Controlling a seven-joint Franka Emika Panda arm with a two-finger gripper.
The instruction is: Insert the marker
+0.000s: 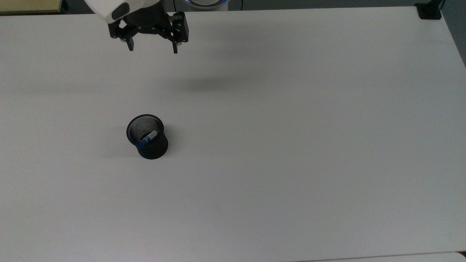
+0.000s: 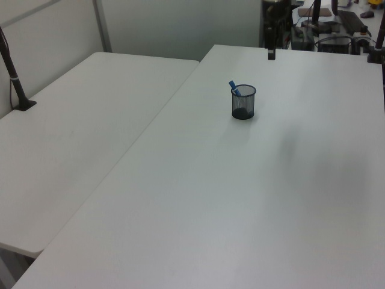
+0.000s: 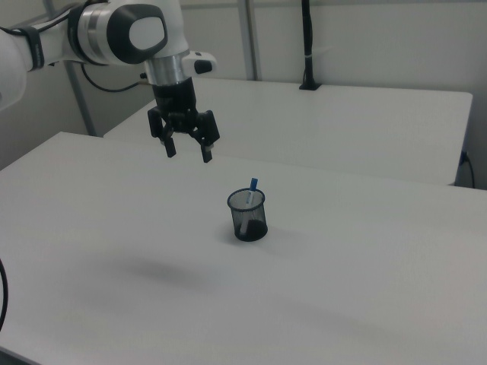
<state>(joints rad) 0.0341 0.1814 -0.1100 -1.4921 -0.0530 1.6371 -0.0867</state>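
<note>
The marker (image 1: 146, 139) stands tilted inside the black mesh cup (image 1: 150, 146), its blue cap leaning on the rim. The left view shows the marker (image 2: 233, 88) poking above the cup (image 2: 243, 103), and in the right view the marker (image 3: 253, 185) rises from the cup (image 3: 248, 218). My gripper (image 1: 153, 48) hangs open and empty high above the table near its far edge, well away from the cup. Seen from the right view, the gripper (image 3: 188, 150) is up and to the right view's left of the cup.
The white table (image 1: 291, 145) carries the cup. A second white table (image 2: 72, 138) adjoins it at the left view's left. A black clamp post (image 1: 429, 11) sits at the top view's upper right corner. Equipment stands behind the table in the left view.
</note>
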